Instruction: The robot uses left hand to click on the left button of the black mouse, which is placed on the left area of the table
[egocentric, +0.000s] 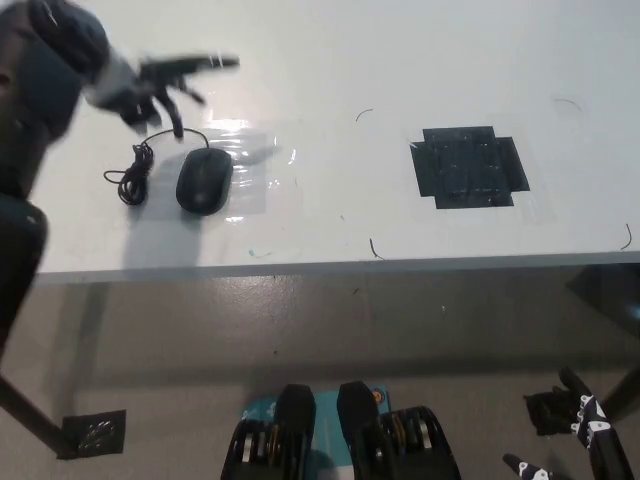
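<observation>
The black mouse (204, 181) lies on the left part of the white table (330, 60), on a patch of clear film. Its thin cable runs up and left into a small coil (127, 182). My left hand (160, 82) is blurred with motion and hangs above and behind the mouse, apart from it. One finger stretches out to the right, the others hang down, and the hand holds nothing. My right hand (588, 428) rests low at the bottom right, below the table's edge.
A black tape patch (468, 167) is stuck on the right half of the table. The table's front edge (330, 266) crosses the picture, with grey floor below it. A small dark tape square (94, 433) lies on the floor at the lower left.
</observation>
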